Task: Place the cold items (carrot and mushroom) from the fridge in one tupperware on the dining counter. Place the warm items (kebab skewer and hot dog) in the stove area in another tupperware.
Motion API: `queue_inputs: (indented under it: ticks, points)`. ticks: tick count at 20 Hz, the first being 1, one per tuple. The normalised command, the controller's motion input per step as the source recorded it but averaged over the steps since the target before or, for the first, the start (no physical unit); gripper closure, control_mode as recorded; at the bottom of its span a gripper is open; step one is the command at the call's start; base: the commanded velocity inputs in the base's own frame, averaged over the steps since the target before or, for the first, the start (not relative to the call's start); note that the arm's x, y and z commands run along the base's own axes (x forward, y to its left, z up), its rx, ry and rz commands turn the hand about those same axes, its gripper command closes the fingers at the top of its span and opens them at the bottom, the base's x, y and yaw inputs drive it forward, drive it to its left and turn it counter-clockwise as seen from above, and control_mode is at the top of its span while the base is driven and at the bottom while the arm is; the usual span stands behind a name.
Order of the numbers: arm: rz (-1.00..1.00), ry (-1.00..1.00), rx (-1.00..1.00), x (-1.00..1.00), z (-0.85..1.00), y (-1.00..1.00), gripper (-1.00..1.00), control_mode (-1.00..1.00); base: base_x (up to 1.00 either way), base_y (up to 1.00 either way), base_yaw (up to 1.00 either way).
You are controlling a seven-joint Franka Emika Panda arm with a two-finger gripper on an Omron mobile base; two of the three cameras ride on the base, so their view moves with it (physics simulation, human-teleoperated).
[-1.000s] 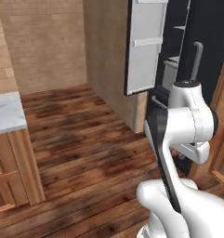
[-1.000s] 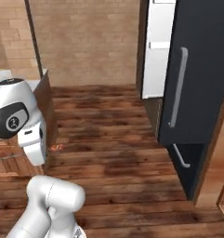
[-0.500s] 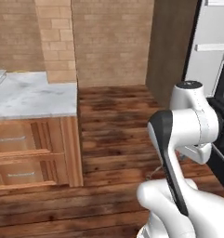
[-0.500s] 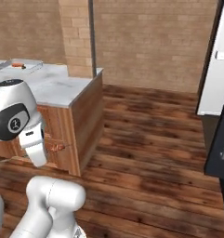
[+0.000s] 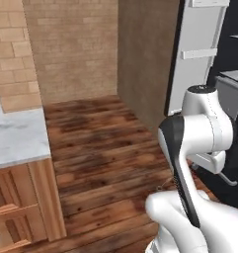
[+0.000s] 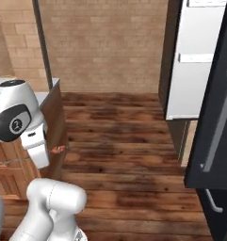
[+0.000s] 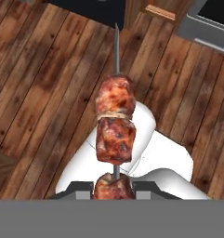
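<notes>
Swung right with the base since half a second ago: bench [image 5: 17, 138] now at left edge, open fridge [image 5: 202, 54] at right. Jaws nearly closed, clamped on kebab skewer [image 7: 115, 122], carried over wood floor [image 6: 124, 155]. Best kept level, gripped firm, no fast turns till reaching a tupperware.

We see even, soft rendered light, faint shadows, no glare, slightly coarse textures, everything uniformly in focus.
</notes>
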Motion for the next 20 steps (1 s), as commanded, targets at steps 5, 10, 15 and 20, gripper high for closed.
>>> queue_inputs:
  ticks: [5,10,15,20]
  points:
    - [0.00,0.00,0.00,0.00,0.00,0.00,1.00,1.00,1.00,0.18,0.22]
    - [0.00,0.00,0.00,0.00,0.00,0.00,1.00,1.00,1.00,-0.29,0.19]
    - [0.00,0.00,0.00,0.00,0.00,0.00,1.00,1.00,1.00,-0.05,-0.02]
    - [0.00,0.00,0.00,0.00,0.00,0.00,1.00,1.00,1.00,0.02,-0.03]
